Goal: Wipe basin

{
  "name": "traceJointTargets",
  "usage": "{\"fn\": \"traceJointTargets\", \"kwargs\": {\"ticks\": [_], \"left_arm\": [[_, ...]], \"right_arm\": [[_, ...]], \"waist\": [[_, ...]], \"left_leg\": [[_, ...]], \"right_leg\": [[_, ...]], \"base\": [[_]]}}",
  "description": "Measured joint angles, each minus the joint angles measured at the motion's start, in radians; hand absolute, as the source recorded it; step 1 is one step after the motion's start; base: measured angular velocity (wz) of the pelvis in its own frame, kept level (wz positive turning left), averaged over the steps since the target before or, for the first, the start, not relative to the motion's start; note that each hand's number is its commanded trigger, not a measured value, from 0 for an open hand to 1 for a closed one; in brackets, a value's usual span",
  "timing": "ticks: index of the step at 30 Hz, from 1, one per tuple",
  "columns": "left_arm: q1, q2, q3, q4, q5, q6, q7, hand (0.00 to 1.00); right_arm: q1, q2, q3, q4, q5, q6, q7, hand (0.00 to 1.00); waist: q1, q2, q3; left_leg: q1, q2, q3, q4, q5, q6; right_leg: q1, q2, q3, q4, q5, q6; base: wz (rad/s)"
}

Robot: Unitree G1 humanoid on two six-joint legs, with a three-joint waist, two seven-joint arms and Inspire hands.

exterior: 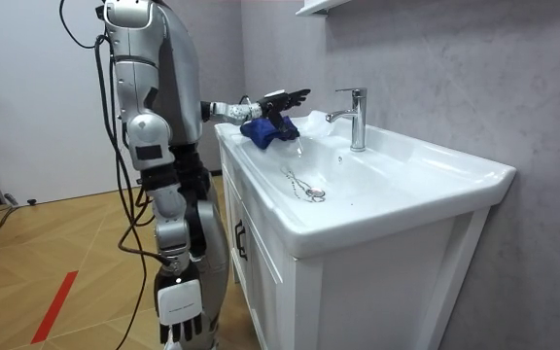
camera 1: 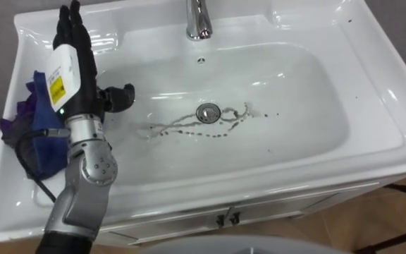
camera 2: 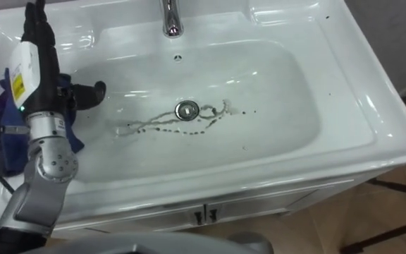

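The white basin (camera 1: pixel 372 85) lies below me, with dark wet streaks (camera 1: pixel 182 128) around its drain (camera 1: pixel 208 112). A crumpled blue cloth (camera 1: pixel 21 123) sits on the basin's left rim. My left hand (camera 1: pixel 72 49) hovers over that rim, just above and beside the cloth, fingers straight and pointing to the back wall, thumb spread toward the bowl. It is open and holds nothing. In the room view the cloth (exterior: pixel 263 130) lies under the outstretched left hand (exterior: pixel 285 97). My right hand (exterior: pixel 178 311) hangs at my side with relaxed fingers.
A chrome faucet (camera 1: pixel 198 17) stands at the back middle of the basin. White cabinet doors with small handles (camera 1: pixel 228 217) are below the front edge. I stand at the front left of the vanity (exterior: pixel 358 282), on a wooden floor.
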Motion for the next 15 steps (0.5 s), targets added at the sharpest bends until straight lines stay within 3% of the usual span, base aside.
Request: {"fn": "traceJointTargets", "kwargs": {"ticks": [5,15], "left_arm": [[0.006,0.002,0.0,0.0,0.059,0.0,0.005,0.0],[0.046,0.001,-0.004,0.001,0.06,0.002,0.022,0.0]], "right_arm": [[-0.01,0.0,0.0,-0.001,0.0,-0.003,-0.008,0.0],[-0.007,0.0,0.019,0.005,0.003,0.0,-0.006,0.0]], "waist": [[0.0,0.0,-0.0005],[-0.002,-0.003,-0.0009]], "left_leg": [[0.0,0.0,-0.004,0.0,0.0,0.0],[0.002,-0.002,-0.019,0.0,0.0,-0.001]], "right_leg": [[0.003,0.0,-0.004,-0.002,0.0,0.0],[0.018,-0.003,-0.025,-0.018,0.001,0.0]], "base": [[0.0],[0.05]]}}
